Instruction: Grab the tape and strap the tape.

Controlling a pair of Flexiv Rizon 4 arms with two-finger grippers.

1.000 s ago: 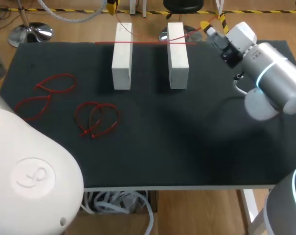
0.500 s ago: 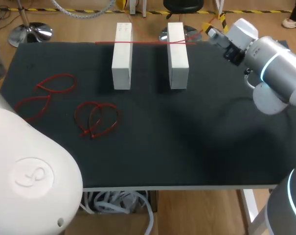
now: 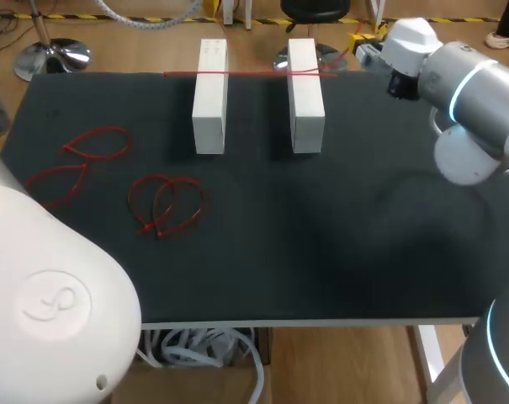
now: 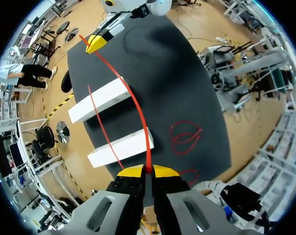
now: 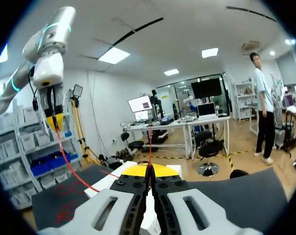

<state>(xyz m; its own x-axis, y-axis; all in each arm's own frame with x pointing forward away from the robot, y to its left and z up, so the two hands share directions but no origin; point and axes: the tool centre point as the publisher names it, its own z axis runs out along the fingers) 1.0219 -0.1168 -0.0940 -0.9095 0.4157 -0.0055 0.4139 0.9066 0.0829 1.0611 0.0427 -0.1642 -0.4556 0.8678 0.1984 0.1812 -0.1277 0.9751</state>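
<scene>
A long red tape (image 4: 139, 111) hangs in an arc between my two grippers. My left gripper (image 4: 148, 170) is shut on one end, high above the table. My right gripper (image 5: 149, 170) is shut on the other end, and in the head view the right gripper (image 3: 365, 44) sits past the table's back right, beyond the right white block (image 3: 304, 94). A second red tape (image 3: 254, 74) lies straight across that block and the left white block (image 3: 209, 97). In the right wrist view the left gripper (image 5: 55, 121) points down with the tape (image 5: 69, 164) running from it.
Three looped red ties lie on the black table's left part: one (image 3: 96, 143) farthest back, one (image 3: 56, 185) at the left edge, a doubled one (image 3: 166, 206) nearer the middle. My left arm's white body (image 3: 52, 311) fills the front left corner.
My right gripper has stayed nearly in place, past the table's rear edge, and its wrist has turned. The blocks, the lying tape and the loops have not moved.
</scene>
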